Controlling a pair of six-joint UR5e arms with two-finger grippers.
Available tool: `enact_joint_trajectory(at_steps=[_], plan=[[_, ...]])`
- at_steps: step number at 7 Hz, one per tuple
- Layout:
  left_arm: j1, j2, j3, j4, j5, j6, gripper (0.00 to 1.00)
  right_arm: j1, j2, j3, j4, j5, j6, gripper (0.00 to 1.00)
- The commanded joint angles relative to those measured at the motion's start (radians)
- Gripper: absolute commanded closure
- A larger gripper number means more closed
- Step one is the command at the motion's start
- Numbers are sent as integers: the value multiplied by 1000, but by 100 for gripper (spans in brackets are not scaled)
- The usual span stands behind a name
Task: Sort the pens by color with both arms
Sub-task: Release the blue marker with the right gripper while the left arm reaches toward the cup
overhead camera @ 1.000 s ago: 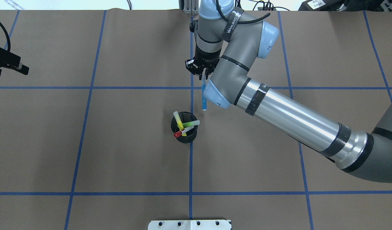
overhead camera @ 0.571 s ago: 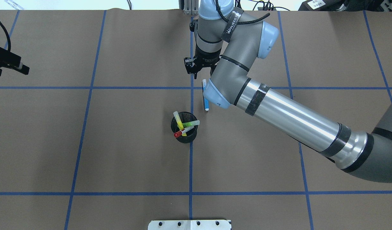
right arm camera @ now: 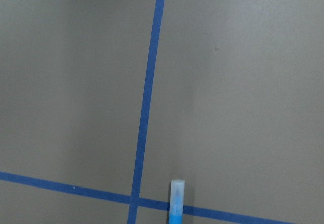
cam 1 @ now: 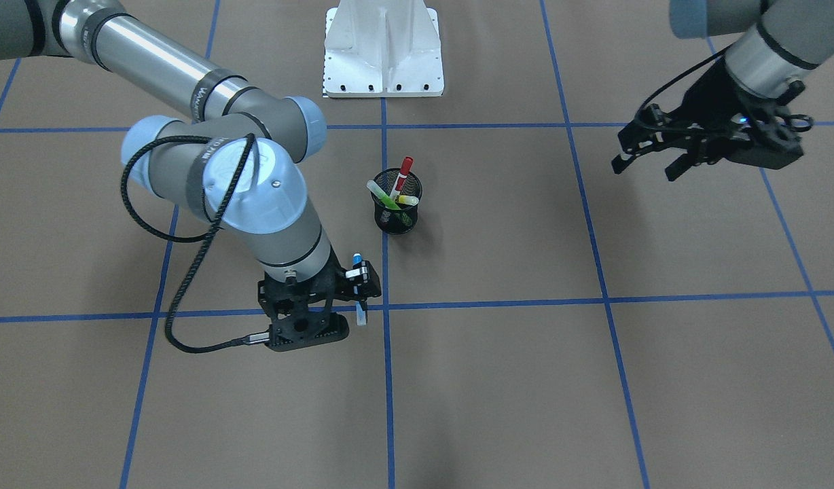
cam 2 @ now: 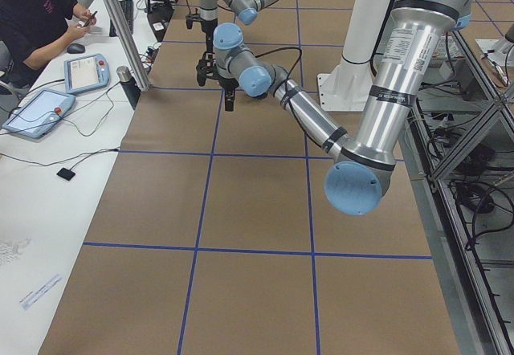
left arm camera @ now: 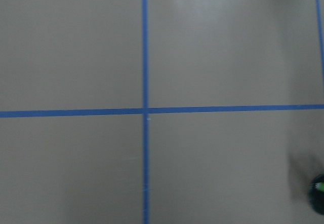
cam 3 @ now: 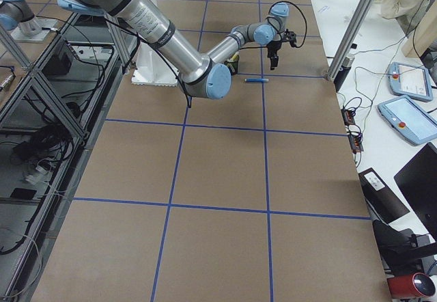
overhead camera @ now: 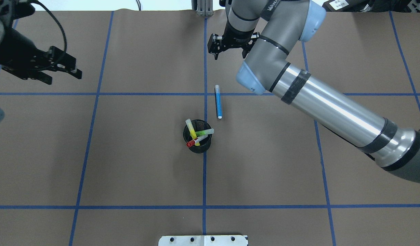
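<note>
The right pincer (overhead camera: 230,51) is held spread and empty, with the blue pen (overhead camera: 218,101) lying on the surface (overhead camera: 128,164) just robot-side of it. The left pincer (overhead camera: 63,76) is spread, far off. The round pen may be rolled astray if brushed.

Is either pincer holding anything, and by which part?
Nothing is held. Both the left pincer and the right pincer are open and empty; the blue pen lies loose on the table.
</note>
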Motion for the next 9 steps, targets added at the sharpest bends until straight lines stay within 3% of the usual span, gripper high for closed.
enact_joint_trajectory(at_steps=[1, 4, 7, 9], plan=[[125, -72, 1, 3, 55, -127, 1, 120, -124, 98, 0, 107, -119, 1], [296, -144, 17, 6, 158, -227, 1, 254, -262, 193, -12, 214, -257, 1], [339, -373, 238, 35, 177, -232, 1, 311, -318, 225, -32, 230, -280, 1], [415, -380, 260, 35, 225, -232, 1, 322, -329, 225, -34, 230, -286, 1]])
